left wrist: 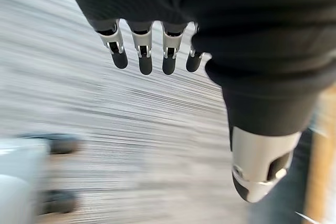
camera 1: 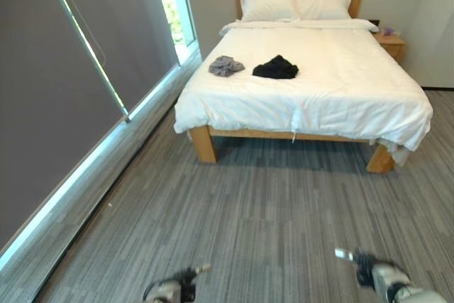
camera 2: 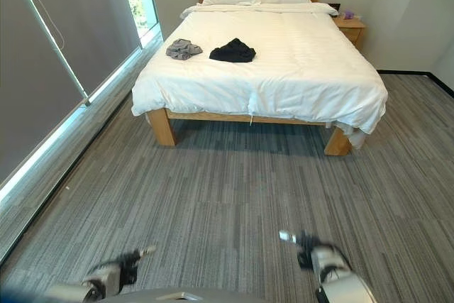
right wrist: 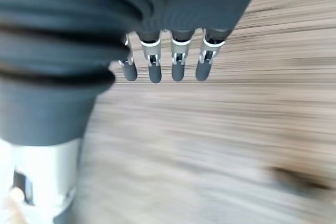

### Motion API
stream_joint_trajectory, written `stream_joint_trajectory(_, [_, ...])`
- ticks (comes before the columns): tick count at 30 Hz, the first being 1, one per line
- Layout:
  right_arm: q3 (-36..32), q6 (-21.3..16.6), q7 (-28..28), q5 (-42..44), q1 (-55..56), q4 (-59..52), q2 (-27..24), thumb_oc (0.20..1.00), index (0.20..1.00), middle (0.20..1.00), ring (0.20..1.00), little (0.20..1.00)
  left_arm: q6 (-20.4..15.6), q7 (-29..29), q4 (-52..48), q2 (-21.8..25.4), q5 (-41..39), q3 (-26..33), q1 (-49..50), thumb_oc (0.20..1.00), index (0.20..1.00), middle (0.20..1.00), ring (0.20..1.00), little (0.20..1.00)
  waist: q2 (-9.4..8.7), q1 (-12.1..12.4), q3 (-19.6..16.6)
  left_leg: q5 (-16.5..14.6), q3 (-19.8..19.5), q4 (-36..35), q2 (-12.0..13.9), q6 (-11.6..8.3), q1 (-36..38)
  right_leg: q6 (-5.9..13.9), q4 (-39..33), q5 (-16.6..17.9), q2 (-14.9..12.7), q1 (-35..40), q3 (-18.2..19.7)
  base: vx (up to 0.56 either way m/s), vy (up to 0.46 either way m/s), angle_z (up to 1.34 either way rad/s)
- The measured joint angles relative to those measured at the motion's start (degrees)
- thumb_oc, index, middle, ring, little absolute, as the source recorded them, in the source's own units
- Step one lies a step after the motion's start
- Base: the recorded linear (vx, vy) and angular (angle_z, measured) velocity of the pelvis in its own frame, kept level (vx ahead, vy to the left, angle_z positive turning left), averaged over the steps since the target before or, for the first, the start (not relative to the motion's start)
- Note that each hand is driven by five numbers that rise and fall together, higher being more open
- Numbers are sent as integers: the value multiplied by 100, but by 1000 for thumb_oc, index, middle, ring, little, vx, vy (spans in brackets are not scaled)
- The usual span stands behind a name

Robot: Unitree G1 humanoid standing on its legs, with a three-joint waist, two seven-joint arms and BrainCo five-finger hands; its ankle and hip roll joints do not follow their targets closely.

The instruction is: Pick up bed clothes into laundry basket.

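Observation:
A black garment [camera 1: 276,68] and a smaller grey garment [camera 1: 225,66] lie crumpled on the white bed [camera 1: 333,97], on its left half, well ahead of me across the carpet. My left hand [camera 1: 186,282] hangs low over the floor, far short of the bed. In the left wrist view its fingers [left wrist: 142,56] are relaxed and hold nothing. My right hand [camera 1: 365,266] hangs low on the other side; the right wrist view shows its fingers [right wrist: 167,64] relaxed and empty above the carpet.
Two pillows [camera 1: 294,3] lie at the bed's head, with a wooden nightstand [camera 1: 391,44] to its right. Grey blinds [camera 1: 64,90] cover a window wall along the left. Grey striped carpet [camera 1: 269,204] lies between me and the bed.

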Motion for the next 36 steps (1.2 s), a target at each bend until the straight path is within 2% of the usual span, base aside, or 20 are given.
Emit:
stream_joint_trajectory(2, [-124,-127,-51,-8,516,-1626,-53,1000,1000,1000,1000,1000,-115,93,-1979,80,-246,-16,570,1000,1000,1000,1000,1000,-8,-4,0,51,1,-157,-16,-3,22,41,-24,26,-11,-29,22,-36,8,-2])
stream_joint_trajectory(3, [-457,-98,-147,-17,888,-2728,109,1000,1000,1000,1000,1000,-306,212,-2963,82,-274,23,727,1000,1000,1000,1000,1000,-5,-6,34,118,-26,-223,-54,0,176,45,-59,66,-15,103,-1,-20,11,4])
stream_joint_trajectory(4, [-578,-171,-172,-4,1285,-3486,172,1000,1000,1000,1000,1000,-339,274,-3704,90,-274,106,1039,1000,1000,1000,1000,1000,4,8,59,115,-48,-257,-67,-3,202,52,-111,62,-35,134,3,0,0,0])
stream_joint_trajectory(5, [-655,-559,-182,29,1585,-3589,239,1000,1000,1000,1000,1000,-597,285,-3868,79,-274,139,1278,1000,1000,1000,1000,1000,10,-67,36,115,-81,-307,-72,-3,231,63,-135,65,-35,174,25,0,0,0])
stream_joint_trajectory(8, [-696,-498,-295,47,1642,-2920,230,1000,1000,1000,1000,1000,-525,419,-3280,77,-285,164,1226,1000,1000,1000,1000,1000,41,-107,69,120,-115,-385,-90,5,296,106,-225,77,-52,238,7,0,1,1])
stream_joint_trajectory(9, [-684,-478,-304,47,1736,-2760,230,1000,1000,1000,1000,1000,-483,485,-3124,78,-413,240,1282,1000,1000,1000,1000,1000,-6,-130,159,151,-115,-446,-92,14,302,137,-229,63,-53,226,10,0,0,0])
stream_joint_trajectory(12, [-746,-528,-366,46,2051,-2868,368,1000,1000,1000,1000,1000,-420,616,-3229,64,-434,302,1511,1000,1000,1000,1000,1000,-98,-133,238,227,-126,-568,-89,-1,312,115,-355,99,-45,227,-1,0,0,0])
stream_joint_trajectory(18, [-733,-570,-341,47,2382,-3075,485,1000,1000,1000,1000,1000,-418,639,-3508,-173,-680,364,1933,1000,1000,1000,1000,1000,-88,-126,283,231,-125,-618,-104,4,302,150,-605,242,-36,301,2,0,0,0])
stream_joint_trajectory(27, [-715,-584,-372,101,2099,-3083,461,1000,1000,1000,1000,1000,-422,704,-3485,-154,-731,443,1854,1000,1000,1000,1000,1000,-94,-93,353,240,-112,-650,-106,15,217,174,-627,257,-34,225,21,8,27,-1])
stream_joint_trajectory(32, [-660,-589,-465,105,1651,-3091,440,1000,1000,1000,1000,1000,-423,776,-3490,-145,-843,563,1812,1000,1000,1000,1000,1000,-142,63,458,265,18,-674,-123,46,107,178,-597,338,-47,29,169,47,170,-14])
stream_joint_trajectory(33, [-645,-604,-474,232,1603,-3084,511,1000,1000,1000,1000,1000,-426,829,-3461,-151,-893,661,1816,1000,1000,1000,1000,1000,-102,72,529,264,2,-689,-214,93,97,306,-233,285,-81,-162,201,29,260,-35])
stream_joint_trajectory(35, [-623,-606,-475,343,1450,-3093,491,1000,1000,1000,1000,1000,-422,875,-3319,-144,-903,705,1737,1000,1000,1000,1000,1000,61,96,649,364,68,-796,-52,182,76,494,1007,-74,-130,-842,163,89,257,-17])
stream_joint_trajectory(36, [-601,-599,-462,442,1485,-3091,492,1000,1000,1000,1000,1000,-425,905,-3306,-157,-914,758,1696,1000,1000,1000,1000,1000,61,67,685,375,78,-752,-45,199,44,505,1688,-360,-292,-1139,71,113,217,5])
